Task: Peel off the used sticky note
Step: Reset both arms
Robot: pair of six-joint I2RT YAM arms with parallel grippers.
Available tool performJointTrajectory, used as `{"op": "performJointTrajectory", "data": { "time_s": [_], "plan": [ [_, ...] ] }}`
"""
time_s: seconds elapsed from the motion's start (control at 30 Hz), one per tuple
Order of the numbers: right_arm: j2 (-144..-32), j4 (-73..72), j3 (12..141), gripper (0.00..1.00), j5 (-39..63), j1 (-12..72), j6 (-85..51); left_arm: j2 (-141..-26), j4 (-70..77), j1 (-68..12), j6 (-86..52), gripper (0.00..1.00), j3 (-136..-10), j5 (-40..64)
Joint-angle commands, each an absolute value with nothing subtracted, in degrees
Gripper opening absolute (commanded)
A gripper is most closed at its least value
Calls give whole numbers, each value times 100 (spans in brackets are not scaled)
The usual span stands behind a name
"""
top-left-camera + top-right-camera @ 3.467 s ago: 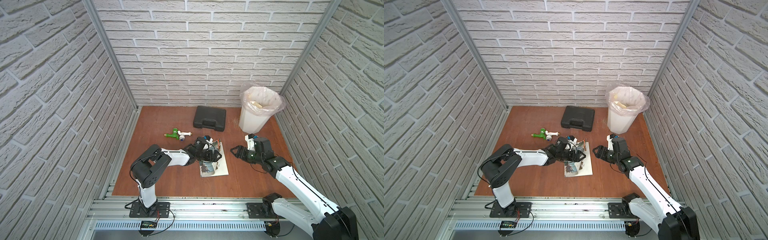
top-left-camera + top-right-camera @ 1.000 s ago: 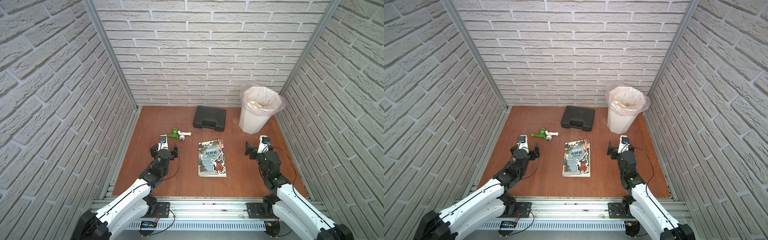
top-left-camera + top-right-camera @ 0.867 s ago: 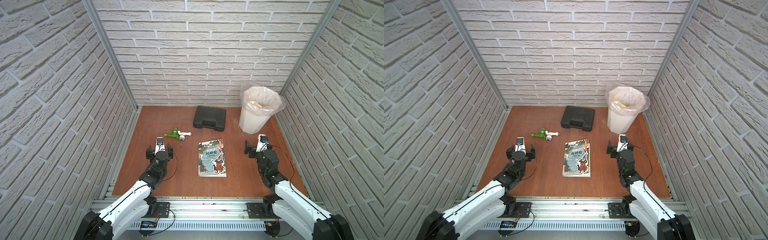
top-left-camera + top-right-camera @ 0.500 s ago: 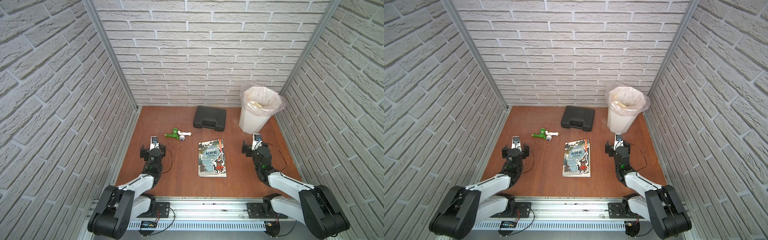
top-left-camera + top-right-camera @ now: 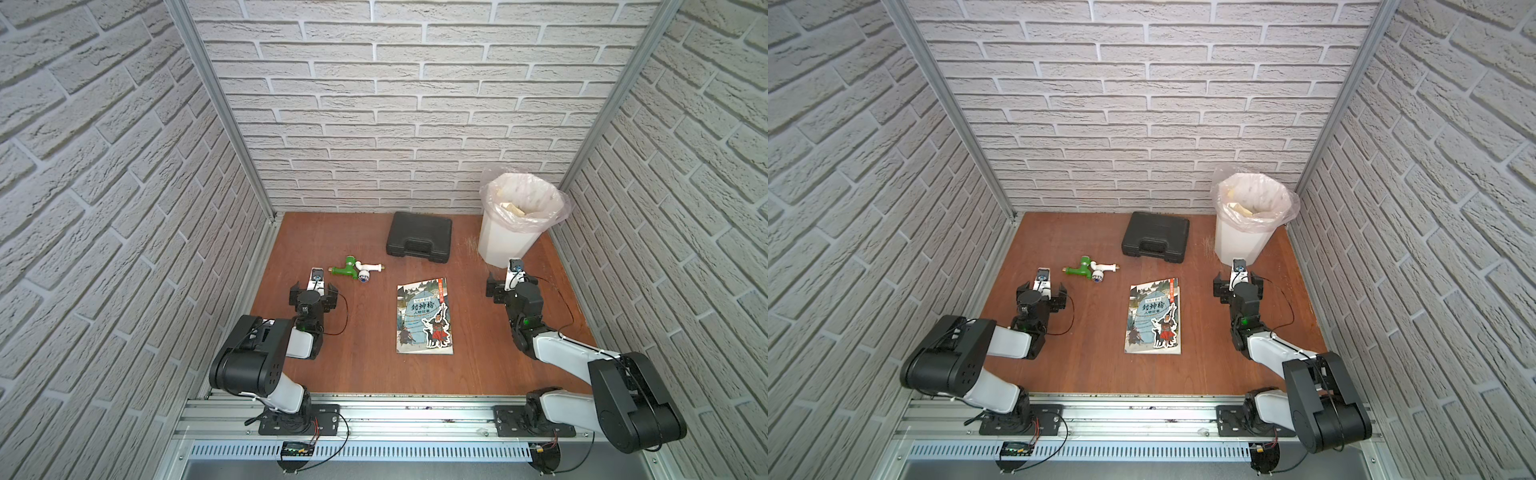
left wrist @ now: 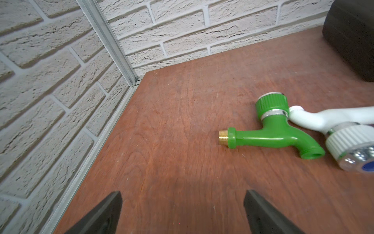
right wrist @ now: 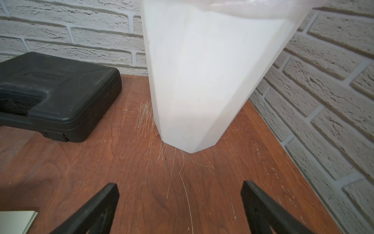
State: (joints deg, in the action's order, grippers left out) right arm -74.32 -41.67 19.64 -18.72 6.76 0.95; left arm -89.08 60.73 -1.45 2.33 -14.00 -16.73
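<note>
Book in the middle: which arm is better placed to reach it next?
Right, probably: the right pincer, open, sits slightly nearer the book, with the bin just beyond it. The left pincer, open too, sits farther.

In a top view, bare table (image 5: pixel 365 332) lies open on both sides of the book (image 5: pixel 424 318). Toward the upper frame the taps (image 5: pixel 356 269), case (image 5: pixel 419 237) and bin (image 5: pixel 505 245) (tall, bagged) stand in the way.

Both arms sit folded low by the worktop's (image 5: pixel 365 374) front edge; left gripper (image 5: pixel 313 290) and right gripper (image 5: pixel 512 287) point rearward, jaws wide apart, empty.
</note>
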Motion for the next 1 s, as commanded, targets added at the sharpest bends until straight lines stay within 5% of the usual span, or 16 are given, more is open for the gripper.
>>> {"op": "performJointTrajectory", "data": {
  "time_s": [0.0,0.23,0.97],
  "plan": [
    [-7870,-4909,1868,99,-1681,615,233,-8917,5959,-25,188,98,-1753,-1134],
    [-8940,-5415,2164,99,-1524,408,82,-8898,5159,303,-96,98,-2160,-774],
    [-8912,-5080,2282,99,-1170,246,0,-8902,5105,352,-113,98,-2189,-659]
  ]
}}
